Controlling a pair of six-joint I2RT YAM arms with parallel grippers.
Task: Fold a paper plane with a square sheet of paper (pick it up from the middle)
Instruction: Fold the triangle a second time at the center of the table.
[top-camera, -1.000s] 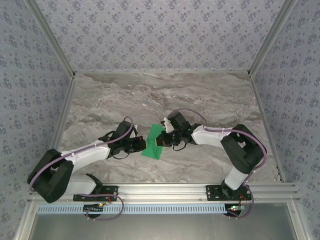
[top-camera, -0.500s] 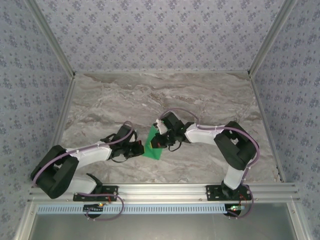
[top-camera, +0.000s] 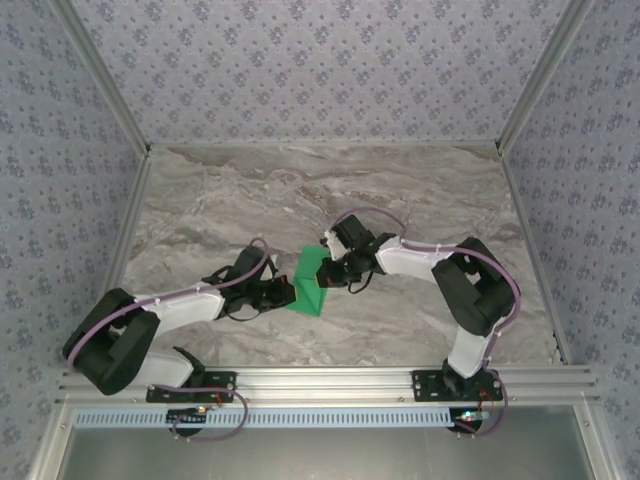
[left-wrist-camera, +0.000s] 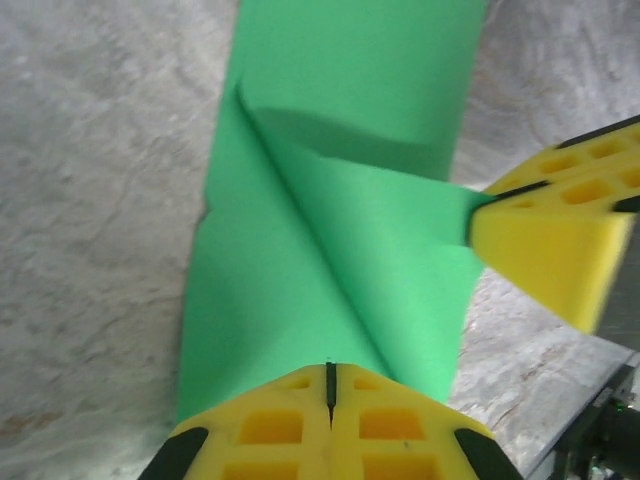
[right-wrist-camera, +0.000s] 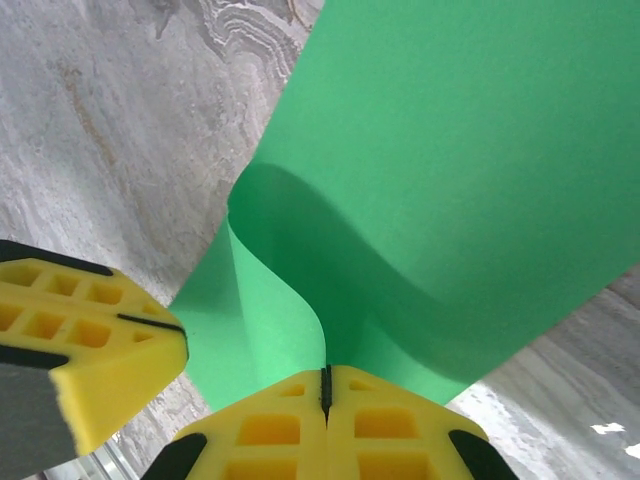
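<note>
Green paper (top-camera: 308, 290) looks limp (likely tears easily); your right fingers (right-wrist-camera: 265, 432) clamp its edge, so pinch lightly.

**Marble-Pattern Tabletop With One Green Sheet**

The table (top-camera: 420, 190) has a grey and beige top patterned like veined marble, with pale streaks running across it. Wallpapered panels (top-camera: 320, 70) close it in at the back and on both sides. An aluminium rail (top-camera: 330, 378) runs along its near edge. Near the middle, a little towards the near side, lies the bright green square sheet of paper (top-camera: 308, 285). In the left wrist view its far part rests flat on the marble, while the nearer part curls up off the surface in a raised fold.
</note>
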